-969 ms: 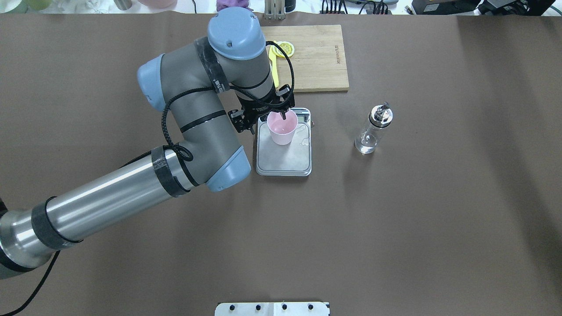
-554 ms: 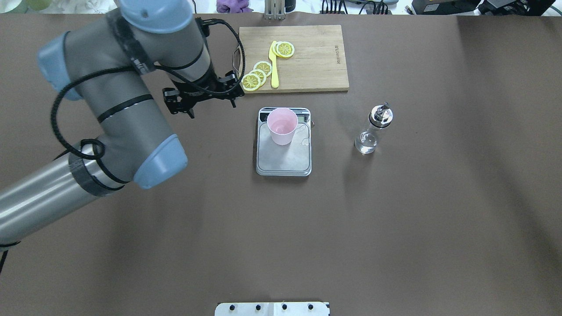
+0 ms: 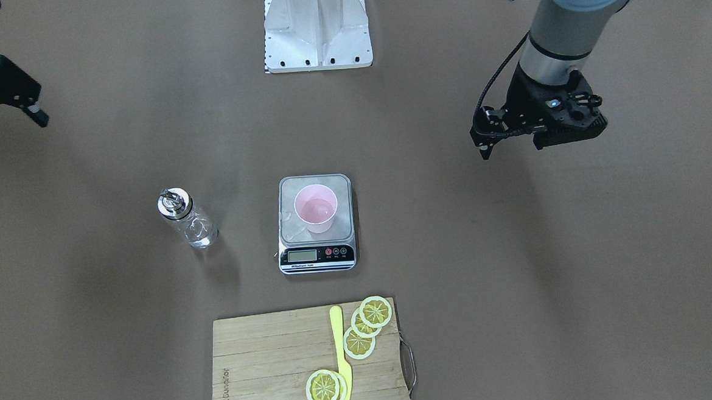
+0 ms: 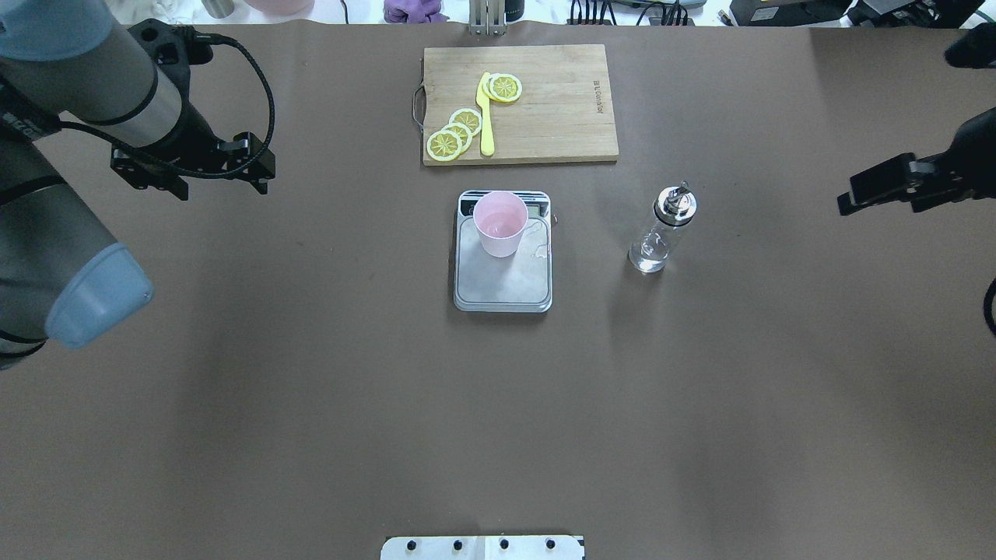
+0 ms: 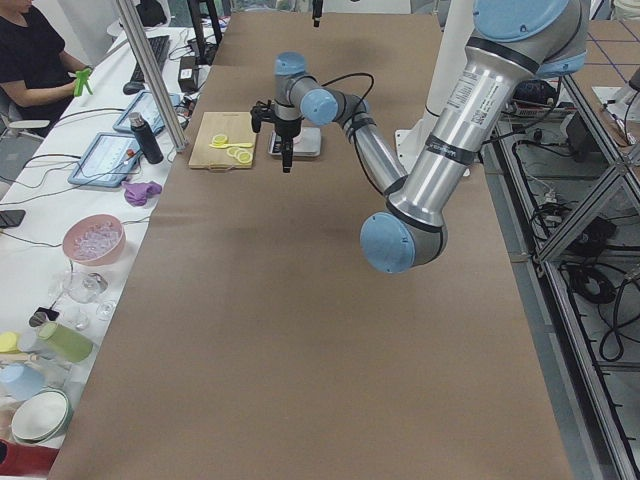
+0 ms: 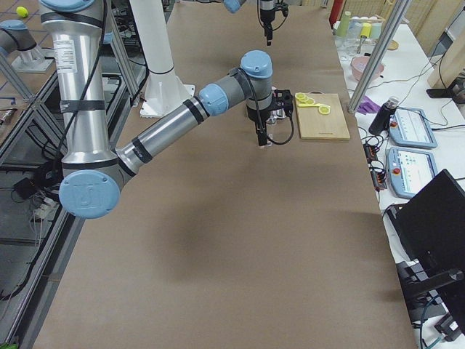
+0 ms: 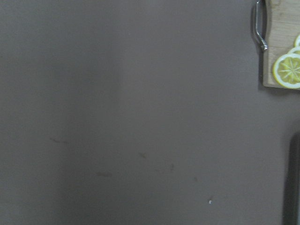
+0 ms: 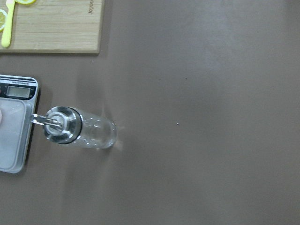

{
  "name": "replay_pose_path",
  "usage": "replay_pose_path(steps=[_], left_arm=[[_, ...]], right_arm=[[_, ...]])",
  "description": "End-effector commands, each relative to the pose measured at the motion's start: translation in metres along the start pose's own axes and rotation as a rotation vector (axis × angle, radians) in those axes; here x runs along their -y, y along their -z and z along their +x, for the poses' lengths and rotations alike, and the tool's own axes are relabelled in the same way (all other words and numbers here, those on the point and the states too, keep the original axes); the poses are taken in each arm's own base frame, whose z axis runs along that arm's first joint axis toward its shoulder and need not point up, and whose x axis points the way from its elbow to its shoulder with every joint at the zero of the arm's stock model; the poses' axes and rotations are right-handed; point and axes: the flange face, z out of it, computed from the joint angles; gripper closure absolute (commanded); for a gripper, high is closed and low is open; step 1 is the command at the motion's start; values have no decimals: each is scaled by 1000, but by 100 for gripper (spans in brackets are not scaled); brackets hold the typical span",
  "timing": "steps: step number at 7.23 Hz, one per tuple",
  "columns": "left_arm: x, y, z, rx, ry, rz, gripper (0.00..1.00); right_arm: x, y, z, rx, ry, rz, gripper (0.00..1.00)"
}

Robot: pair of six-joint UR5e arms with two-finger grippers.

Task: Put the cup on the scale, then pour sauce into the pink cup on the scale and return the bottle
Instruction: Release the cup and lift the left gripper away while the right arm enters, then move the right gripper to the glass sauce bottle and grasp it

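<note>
The pale pink cup (image 4: pixel 500 224) (image 3: pixel 315 208) stands upright on the far half of the scale (image 4: pixel 506 289) (image 3: pixel 344 191), free of both grippers. To the scale's right, the clear bottle (image 4: pixel 661 233) (image 3: pixel 186 224) with its silver spout cap stands on the table. The right wrist view looks down on the bottle (image 8: pixel 79 131) with the scale (image 8: pixel 14 154) beside it. My left gripper (image 4: pixel 222 187) (image 3: pixel 511 146) hangs open and empty, far left of the scale. At the right edge my right gripper (image 3: pixel 8 125) is open and empty, well away from the bottle.
Beyond the scale lies a wooden cutting board (image 4: pixel 560 101) (image 3: pixel 267 363) with lemon slices (image 4: pixel 455 132) and a yellow knife (image 4: pixel 485 117). A white mount plate (image 4: pixel 482 547) sits at the near table edge. A person sits at a side desk (image 5: pixel 35 60).
My left gripper moved clear of the cup on the scale and swung away to the left. The right gripper has come into view at the right edge. Cup and bottle stayed put.
</note>
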Motion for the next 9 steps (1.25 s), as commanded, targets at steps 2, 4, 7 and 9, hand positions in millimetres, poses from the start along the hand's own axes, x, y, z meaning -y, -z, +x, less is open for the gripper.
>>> replay_pose_path(steps=[2,4,7,9], left_arm=[[0,0,-21,13,-43,4,1],[-6,-6,-68,61,-96,3,1],[14,-28,-170,134,-265,1,1],[25,-35,-212,199,-273,31,1]], right_arm=[[-69,-63,-99,-5,-15,168,0],[-93,-90,-128,-68,58,293,0],[-86,-88,-143,80,40,383,0],[-89,-128,-98,169,40,456,0]])
